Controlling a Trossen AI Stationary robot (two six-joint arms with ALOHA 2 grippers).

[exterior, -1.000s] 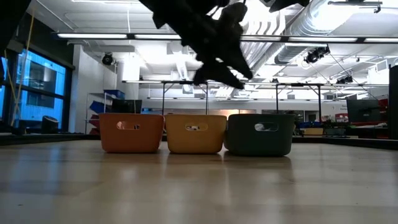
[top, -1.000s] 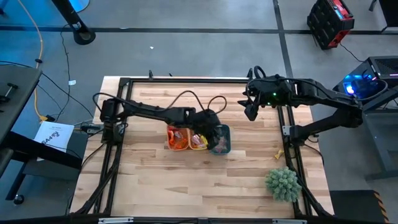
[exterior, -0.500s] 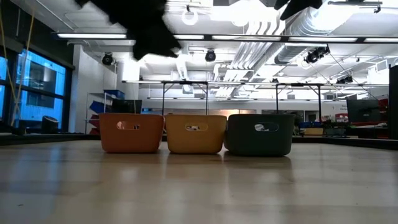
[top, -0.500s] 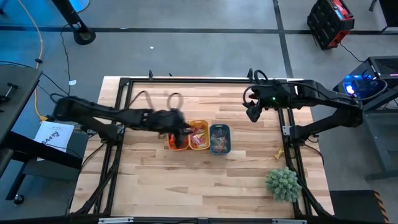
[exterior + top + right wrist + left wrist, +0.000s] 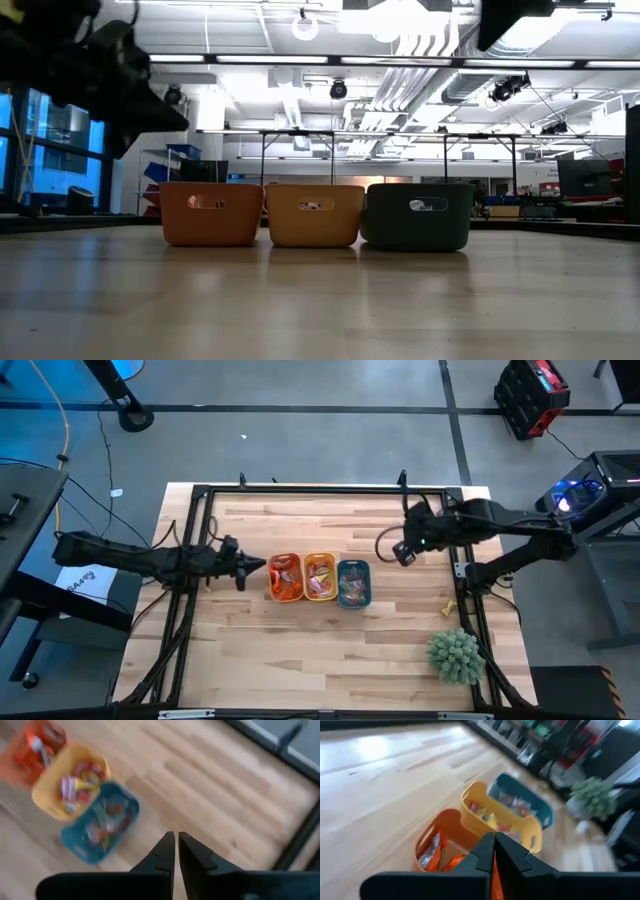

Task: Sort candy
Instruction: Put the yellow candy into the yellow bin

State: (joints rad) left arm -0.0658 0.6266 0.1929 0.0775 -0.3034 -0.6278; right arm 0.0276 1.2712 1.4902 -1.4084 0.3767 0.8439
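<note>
From the high view I see three small oblong trays side by side near the middle of the wooden table (image 5: 330,650): an orange tray (image 5: 285,578), a yellow tray (image 5: 320,577) and a teal tray (image 5: 354,582). Each one holds candy (image 5: 319,580), small wrapped sweets in mixed colours. The left gripper (image 5: 252,568) is at 9 o'clock from the orange tray, just beside it, not touching. The right gripper (image 5: 403,550) hangs at about 2 o'clock from the teal tray, apart from it. A spiky green plant ball (image 5: 456,655) sits toward 4 o'clock of the table.

In the low view the three trays stand in one row on the pale planks, walls smooth and rounded, each with a slot handle. The candy is hidden behind the walls.

In the left wrist view my left gripper's fingers (image 5: 485,854) are pressed together, with nothing between them that I can tell. Beyond them the orange tray (image 5: 427,840) holds orange and silver wrappers, the yellow tray (image 5: 517,826) holds mixed colours, and the teal tray (image 5: 540,807) is behind it.

In the right wrist view the right gripper (image 5: 175,845) has its fingers almost together, only a thin gap, holding nothing. The candy (image 5: 77,787) lies in all three trays.
</note>
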